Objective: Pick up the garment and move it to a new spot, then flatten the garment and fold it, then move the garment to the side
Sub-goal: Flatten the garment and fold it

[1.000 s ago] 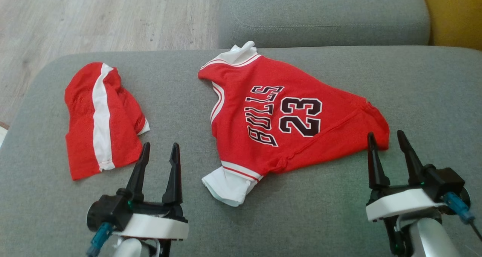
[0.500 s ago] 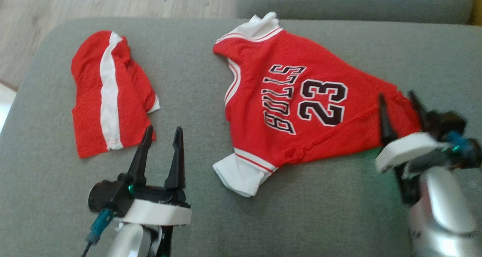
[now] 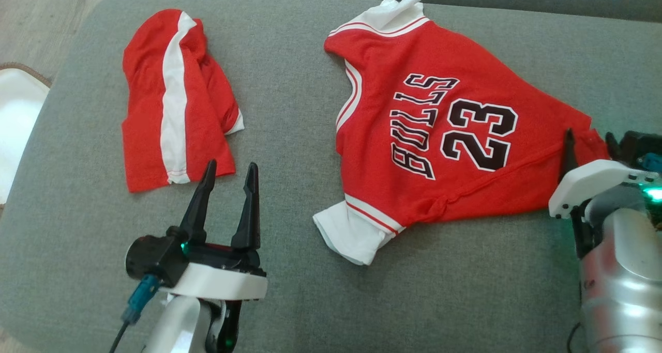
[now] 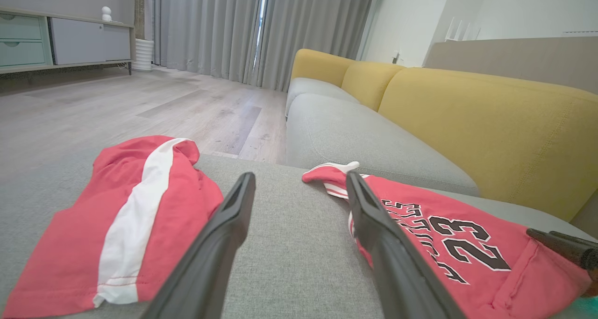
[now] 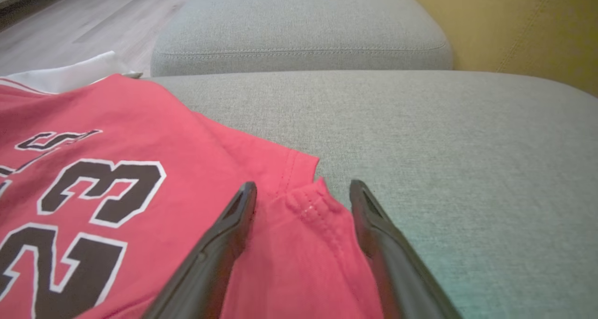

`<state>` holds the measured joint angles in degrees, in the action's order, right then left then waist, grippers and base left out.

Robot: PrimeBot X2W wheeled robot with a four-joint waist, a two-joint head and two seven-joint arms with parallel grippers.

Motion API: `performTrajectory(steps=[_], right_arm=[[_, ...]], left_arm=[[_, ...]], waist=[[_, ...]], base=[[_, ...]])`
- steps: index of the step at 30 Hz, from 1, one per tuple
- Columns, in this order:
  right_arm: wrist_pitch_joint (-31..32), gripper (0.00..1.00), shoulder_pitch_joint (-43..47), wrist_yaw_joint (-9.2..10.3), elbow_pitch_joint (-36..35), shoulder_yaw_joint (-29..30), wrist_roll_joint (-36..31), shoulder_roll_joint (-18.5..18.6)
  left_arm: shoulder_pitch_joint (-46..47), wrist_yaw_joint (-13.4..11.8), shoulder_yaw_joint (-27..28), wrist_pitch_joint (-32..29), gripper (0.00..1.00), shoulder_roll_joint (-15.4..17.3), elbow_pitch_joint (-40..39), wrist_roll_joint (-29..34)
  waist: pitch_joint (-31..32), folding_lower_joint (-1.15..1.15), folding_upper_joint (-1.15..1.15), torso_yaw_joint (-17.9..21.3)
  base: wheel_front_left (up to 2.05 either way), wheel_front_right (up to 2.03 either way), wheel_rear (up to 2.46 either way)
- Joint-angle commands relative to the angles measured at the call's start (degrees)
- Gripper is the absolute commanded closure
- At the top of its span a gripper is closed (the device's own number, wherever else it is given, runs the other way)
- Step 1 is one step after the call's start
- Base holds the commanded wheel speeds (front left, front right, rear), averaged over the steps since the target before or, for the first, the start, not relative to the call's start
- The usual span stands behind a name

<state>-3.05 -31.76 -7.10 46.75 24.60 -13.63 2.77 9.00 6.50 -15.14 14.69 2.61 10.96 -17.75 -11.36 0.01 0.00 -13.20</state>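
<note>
On the grey cushion [image 3: 289,291], the open, empty right gripper [image 5: 303,186] straddles a corner of the jersey [image 3: 491,79]. The left gripper [image 3: 231,164] gapes empty near the shorts [image 3: 145,136].

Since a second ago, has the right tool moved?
Yes. Against the jersey, the right tool has gone forward: its fingers now straddle the hem corner they only reached before.

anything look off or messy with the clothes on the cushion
The jersey lies crooked and rumpled, one white sleeve bunched at its near edge. The red striped garment to its left is crumpled too.
</note>
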Motion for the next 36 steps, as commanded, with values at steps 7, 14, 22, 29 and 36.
performTrajectory(steps=[7, 14, 22, 29, 36], right_arm=[[-4.49, 1.00, -4.67, -0.39, 4.88, -1.55, 0.95, 0.11], [-10.68, 1.00, -5.03, -0.39, 6.48, -6.74, 6.63, 0.11], [-11.91, 1.00, 5.17, -0.39, -8.93, -10.05, 13.22, 0.10], [-8.96, 1.00, 18.84, -0.39, -22.87, -3.60, 12.60, 0.10], [-4.44, 0.00, 23.55, -0.39, -28.52, 6.99, 7.93, 0.10]], left_arm=[[1.62, -0.08, 1.98, 0.31, 0.00, 0.27, -1.45, -0.19], [0.32, -0.32, 2.82, 0.31, 0.00, 0.27, -1.50, 0.10], [-2.13, -1.10, 4.02, 0.31, 0.00, 0.27, -2.09, -0.11], [-3.59, -1.76, 3.78, 0.31, 0.00, 0.27, -2.69, -0.61], [-3.54, -1.81, 3.52, 0.31, 0.00, 0.27, -2.88, -0.77]], waist=[[0.92, -0.01, 0.00, 1.80], [3.50, -0.01, 0.00, 5.64], [7.59, -0.01, 0.00, 10.19], [9.58, -0.01, 0.00, 12.21], [9.48, -0.01, 0.00, 12.13]], base=[[0.00, 0.00, 0.00], [0.00, 0.00, 0.00], [0.00, 0.00, 0.00], [0.00, 0.00, 0.00], [0.00, 0.00, 0.00]])
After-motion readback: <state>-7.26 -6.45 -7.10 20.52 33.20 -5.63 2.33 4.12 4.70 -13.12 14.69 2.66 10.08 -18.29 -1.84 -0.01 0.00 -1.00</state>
